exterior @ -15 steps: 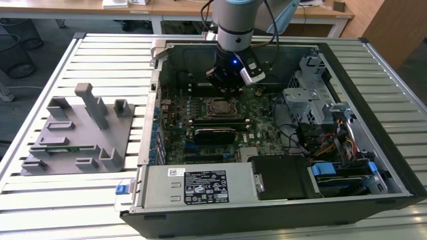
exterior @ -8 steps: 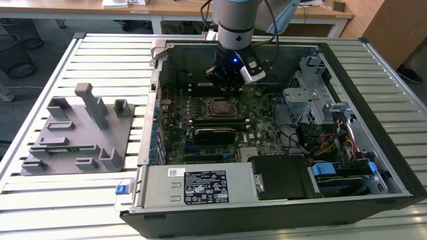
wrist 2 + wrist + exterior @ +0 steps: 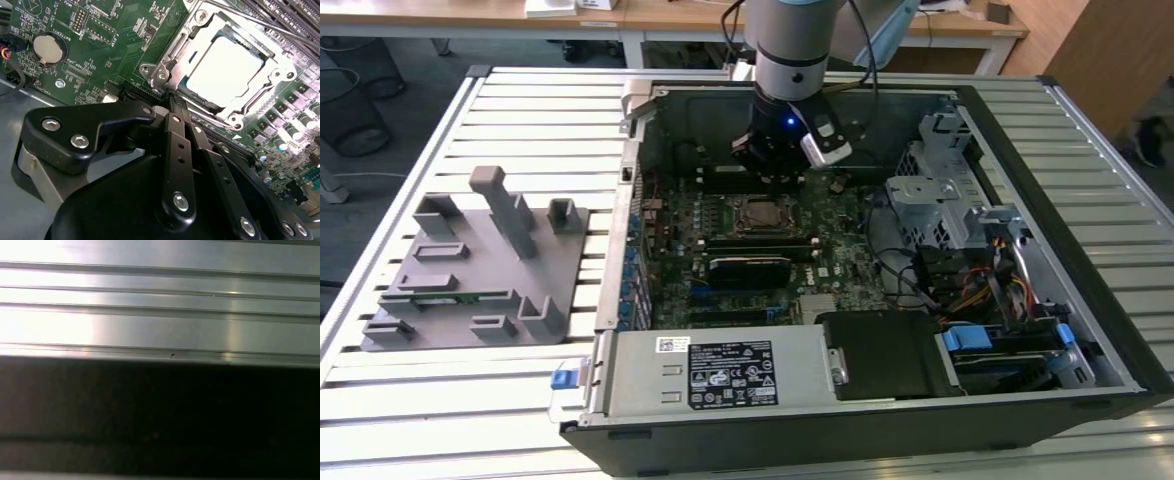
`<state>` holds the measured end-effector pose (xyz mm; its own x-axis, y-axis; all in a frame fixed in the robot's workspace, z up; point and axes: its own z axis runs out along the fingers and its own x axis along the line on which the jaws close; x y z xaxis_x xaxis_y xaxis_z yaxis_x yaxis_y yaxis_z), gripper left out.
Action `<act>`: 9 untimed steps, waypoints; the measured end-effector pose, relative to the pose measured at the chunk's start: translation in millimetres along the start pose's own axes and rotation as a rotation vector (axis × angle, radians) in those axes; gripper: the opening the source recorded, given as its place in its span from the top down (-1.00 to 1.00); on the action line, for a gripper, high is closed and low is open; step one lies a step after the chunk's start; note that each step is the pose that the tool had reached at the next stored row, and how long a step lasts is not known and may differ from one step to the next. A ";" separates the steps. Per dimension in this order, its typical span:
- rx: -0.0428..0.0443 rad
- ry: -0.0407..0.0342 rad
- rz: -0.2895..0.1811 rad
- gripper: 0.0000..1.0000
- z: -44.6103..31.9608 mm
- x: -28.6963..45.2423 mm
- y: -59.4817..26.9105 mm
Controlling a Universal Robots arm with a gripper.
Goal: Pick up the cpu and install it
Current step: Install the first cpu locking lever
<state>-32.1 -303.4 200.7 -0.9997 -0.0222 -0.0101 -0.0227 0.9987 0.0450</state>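
Note:
The cpu (image 3: 230,70), a flat square chip with a shiny pale top, lies inside the metal-framed socket (image 3: 165,65) on the green motherboard. In the exterior view the cpu (image 3: 758,213) sits in the middle of the board within the open computer case (image 3: 1014,150). My gripper (image 3: 771,178) hangs just behind the socket, a little above the board. In the second wrist view the gripper (image 3: 171,97) has its black links converging to a point at the socket's edge. It is shut with nothing in it and does not touch the chip.
A grey holder block (image 3: 467,265) with a green memory stick (image 3: 454,295) stands on the slatted aluminium table (image 3: 160,315) at the exterior view's left. The case also holds a power supply (image 3: 707,370), a drive cage (image 3: 927,200) and cables (image 3: 947,280).

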 end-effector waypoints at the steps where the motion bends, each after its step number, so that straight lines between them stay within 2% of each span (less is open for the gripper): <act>1: 0.0000 0.0000 0.000 0.79 0.0 0.0 -0.3; 9: 0.0000 0.0000 0.000 0.79 -0.1 0.1 -2.4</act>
<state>-32.1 -305.8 200.7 -0.9997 -0.0222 -0.0101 -0.0227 0.9987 0.0449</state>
